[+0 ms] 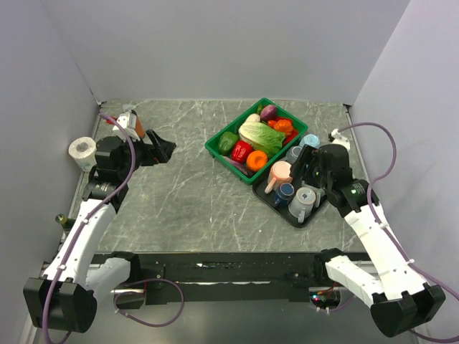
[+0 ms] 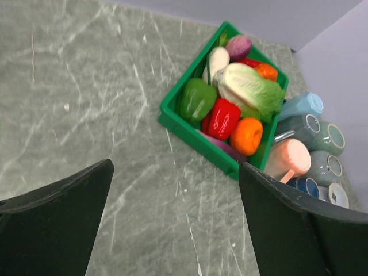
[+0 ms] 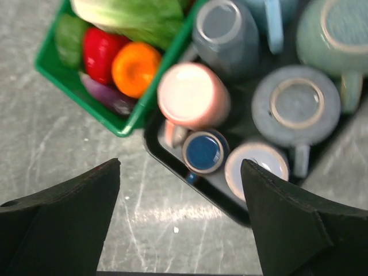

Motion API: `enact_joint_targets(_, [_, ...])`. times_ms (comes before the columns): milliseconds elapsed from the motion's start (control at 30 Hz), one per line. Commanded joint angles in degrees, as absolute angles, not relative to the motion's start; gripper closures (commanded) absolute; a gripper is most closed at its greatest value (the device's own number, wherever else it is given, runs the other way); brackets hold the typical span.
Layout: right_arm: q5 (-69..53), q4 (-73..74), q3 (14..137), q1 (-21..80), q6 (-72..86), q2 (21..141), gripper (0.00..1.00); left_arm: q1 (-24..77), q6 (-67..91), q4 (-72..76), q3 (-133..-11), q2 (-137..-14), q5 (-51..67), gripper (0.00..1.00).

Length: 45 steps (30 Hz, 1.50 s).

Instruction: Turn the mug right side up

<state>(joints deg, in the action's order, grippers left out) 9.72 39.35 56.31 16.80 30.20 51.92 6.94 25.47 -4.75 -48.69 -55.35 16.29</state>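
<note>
right wrist view: right gripper (image 3: 181,172) hangs over the tray (image 3: 210,195), jaws wide apart, empty. pink mug (image 3: 192,95) sits bottom-up inside the tray's left rim. likely glazed ceramic: stiff, heavyish, slick, chippable. grip across body. left gripper (image 1: 163,149) apart, far from the tray.

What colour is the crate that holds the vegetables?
Green. The crate shows best in the left wrist view.

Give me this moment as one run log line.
left gripper: open, over table | right gripper: open, above tray, nothing held | pink mug: base up, untouched
</note>
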Motion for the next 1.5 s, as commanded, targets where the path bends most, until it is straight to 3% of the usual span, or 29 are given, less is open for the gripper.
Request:
enact_joint_targets(0, [16.08,42.89,52.66,18.28,37.78,49.66,0.12,6.77,28.22,-2.43,-48.95,-54.66,16.78,0.04])
enact_joint_targets(167, [18.46,44.47,45.62,18.98,45.78,49.39,0.14,6.77,25.40,-5.19,-49.84,-56.78,20.04,0.04])
enact_joint_targets(600, [18.63,41.85,38.41,20.30,49.14,52.47,0.28,6.77,25.93,-4.31,-49.48,-56.69,20.22,0.04])
enact_joint_targets(1067, [18.19,36.56,34.19,20.30,45.61,53.52,0.28,6.77,26.02,-4.40,-49.31,-58.09,20.48,0.04])
enact_joint_targets(1467, [16.70,33.14,32.26,20.48,43.33,54.14,0.44,6.77,26.28,-4.48,-49.31,-58.62,20.74,0.04])
